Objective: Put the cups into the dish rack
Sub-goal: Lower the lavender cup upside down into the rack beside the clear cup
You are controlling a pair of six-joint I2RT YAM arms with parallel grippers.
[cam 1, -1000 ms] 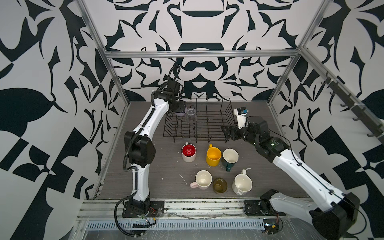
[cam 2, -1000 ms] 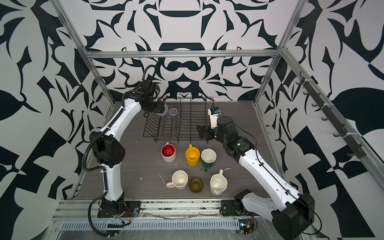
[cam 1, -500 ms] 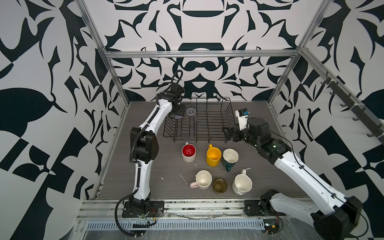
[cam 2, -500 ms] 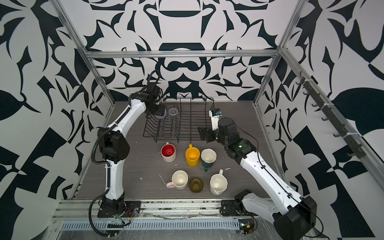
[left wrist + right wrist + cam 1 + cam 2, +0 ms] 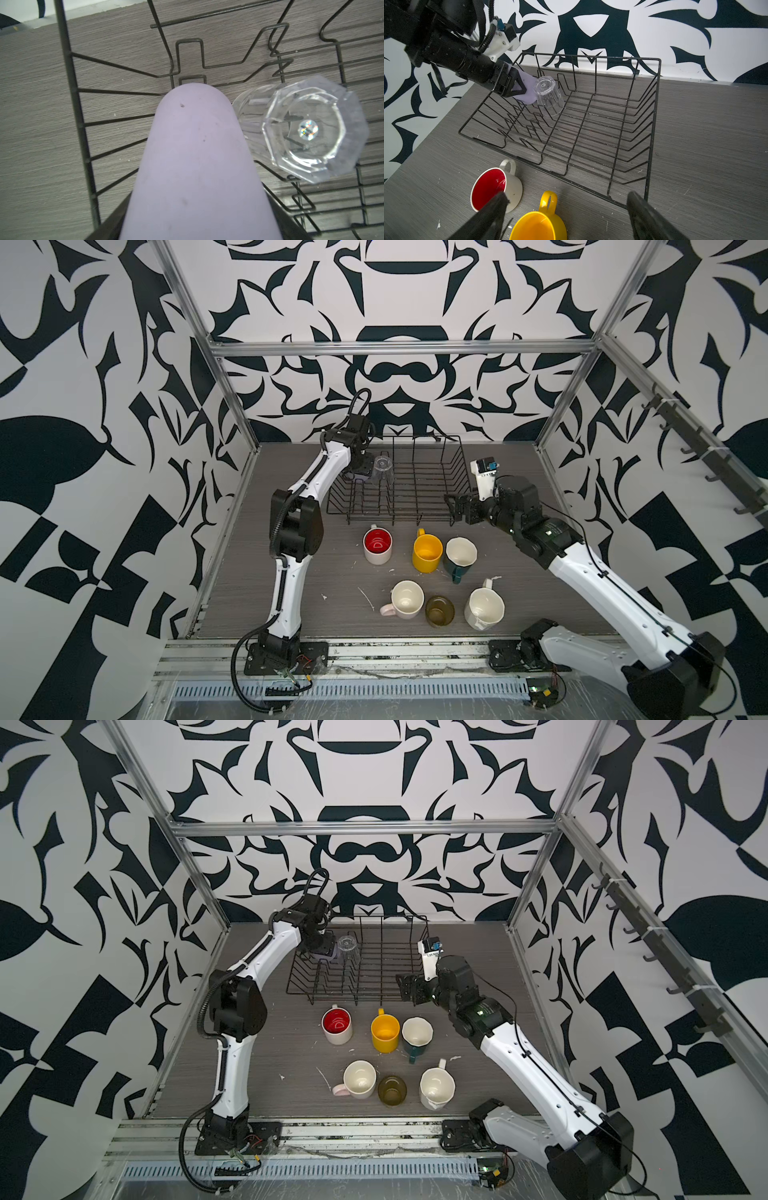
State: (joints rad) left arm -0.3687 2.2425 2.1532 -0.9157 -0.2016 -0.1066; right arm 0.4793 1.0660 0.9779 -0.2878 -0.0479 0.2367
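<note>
Left jaws: closed around the lilac tumbler, rounded end pointing down into the far-left corner of the dish rack. I cannot tell whether it touches the wires.

Clear glass: in the rack, bottom up and slightly tilted among the dividers, just beside the tumbler. Contact between the two is unclear.

Risk 1: any sideways drift during lowering or release pushes the tumbler into the glass and tips it.
Risk 2: the tumbler released on uneven divider wires may lean or roll against the glass.

Right jaws: wide and empty, near the rack's near-right corner.
Risk 3: a low move here could hook the rim and shift the rack under the left arm.

Red-lined mug, yellow mug and four more cups wait on the desk in front of the rack.
</note>
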